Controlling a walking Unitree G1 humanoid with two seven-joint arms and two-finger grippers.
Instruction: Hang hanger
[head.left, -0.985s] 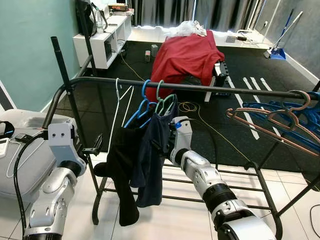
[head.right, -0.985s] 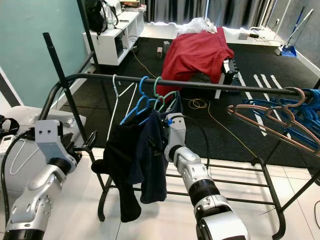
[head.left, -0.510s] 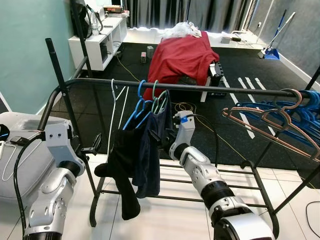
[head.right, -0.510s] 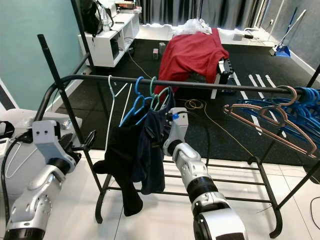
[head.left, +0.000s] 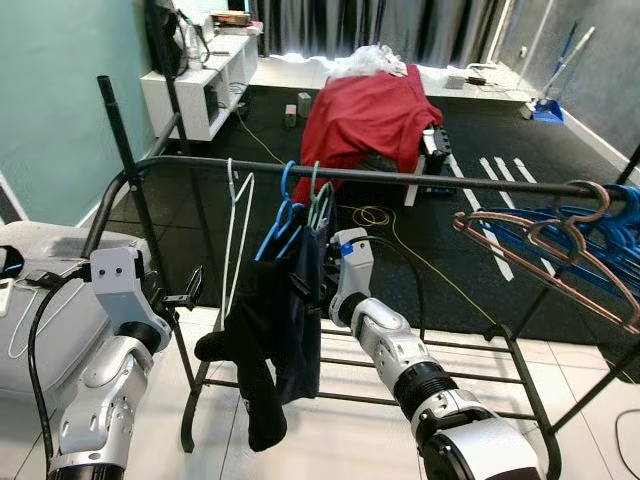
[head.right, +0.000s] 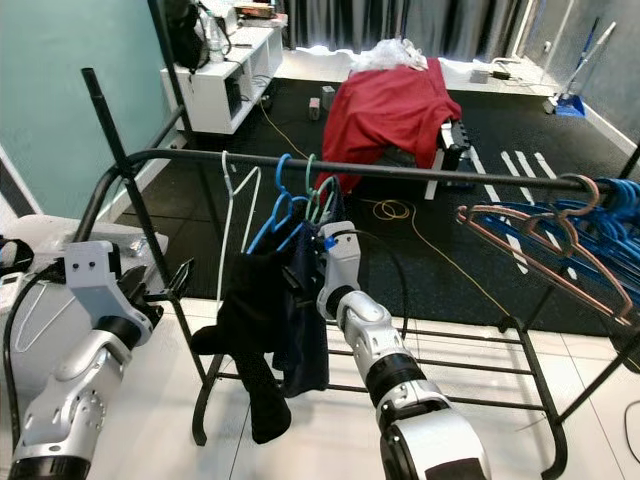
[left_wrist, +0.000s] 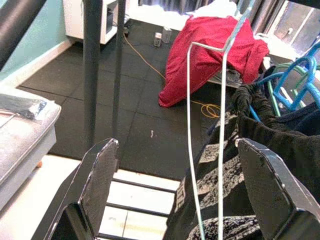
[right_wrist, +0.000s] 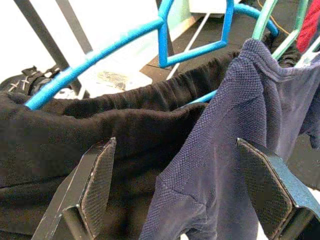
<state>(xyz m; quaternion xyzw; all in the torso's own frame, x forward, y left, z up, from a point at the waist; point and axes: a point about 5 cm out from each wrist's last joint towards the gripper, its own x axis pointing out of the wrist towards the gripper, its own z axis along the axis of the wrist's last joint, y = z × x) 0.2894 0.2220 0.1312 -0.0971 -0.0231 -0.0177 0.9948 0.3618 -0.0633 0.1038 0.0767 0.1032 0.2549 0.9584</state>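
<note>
A black clothes rack (head.left: 420, 177) stands across the room in front of the robot; on its top rail, towards the left, hang a bare white wire hanger (head.left: 238, 215), a blue hanger (head.left: 283, 215) and a green hanger (head.left: 320, 200) close together; the blue one carries a black garment (head.left: 250, 340) that droops low towards the white tile floor (head.left: 330, 440), and the green one carries a navy shirt (right_wrist: 240, 125) hanging against it.

The right gripper (right_wrist: 175, 190) is up at the hung clothes, at the right side of the navy shirt as the head camera sees it; in the wrist view its two black fingers (right_wrist: 97, 180) stand wide apart with the black garment and the navy shirt between them, nothing pinched.

The left gripper (left_wrist: 175, 195) is raised beside the rack's left upright post (head.left: 125, 170); its fingers (left_wrist: 102, 180) are spread wide and hold nothing, and the white wire hanger hangs in front of them.

At the right end of the rail a bunch of spare hangers (head.left: 560, 245), blue ones and a brown one, sticks out sideways.

Beyond the rack, on the dark mat, a red cloth (head.left: 370, 110) lies draped over something low; a white shelf unit (head.left: 200, 75) stands by the teal wall; a grey padded surface (head.left: 40, 300) sits at the robot's left.
</note>
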